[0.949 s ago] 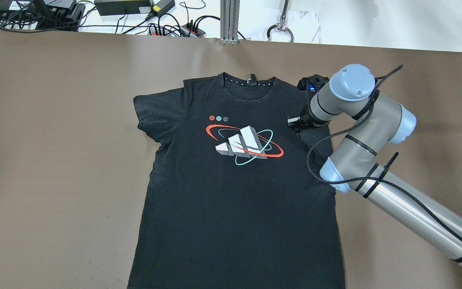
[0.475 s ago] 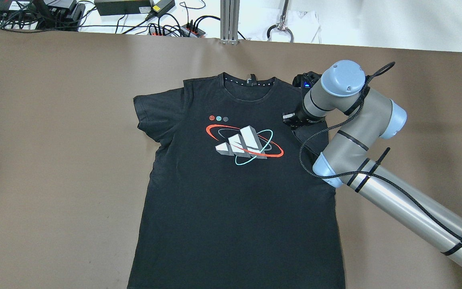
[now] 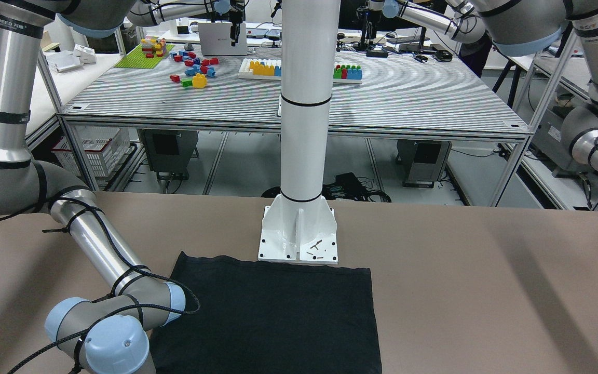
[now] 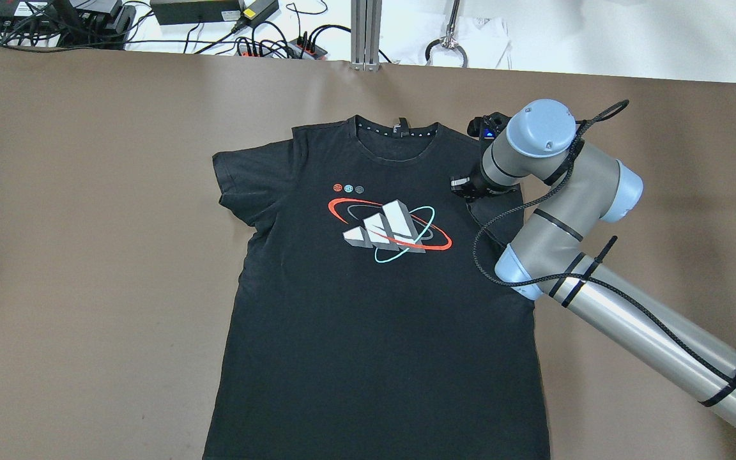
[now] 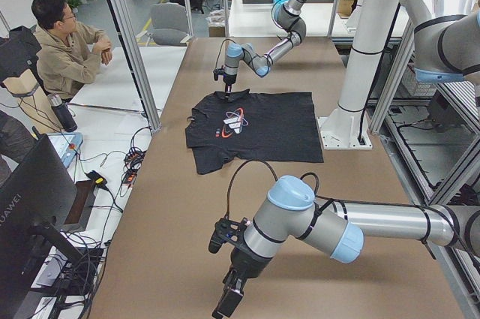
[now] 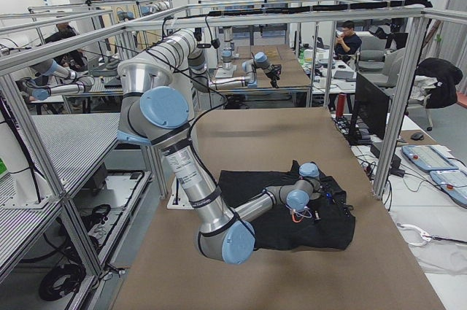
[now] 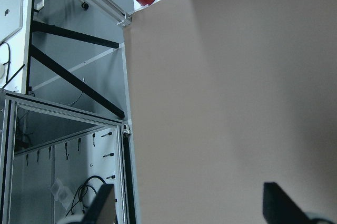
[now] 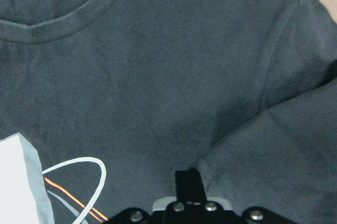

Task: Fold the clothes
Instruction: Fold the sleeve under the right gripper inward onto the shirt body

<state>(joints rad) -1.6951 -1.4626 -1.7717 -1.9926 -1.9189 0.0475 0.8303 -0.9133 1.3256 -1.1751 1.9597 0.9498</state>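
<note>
Black T-shirt point(image 4: 368, 332) spread flat, print up, mid-frame on the table point(image 4: 87, 255). We see the right end effector point(image 4: 464, 190) pinching the sleeve point(image 8: 284, 166) turned inward at centre right; the left end effector point(image 7: 188, 190) gapes open, off the cloth. Light, limp fabric: we judge hems the best hold
</note>
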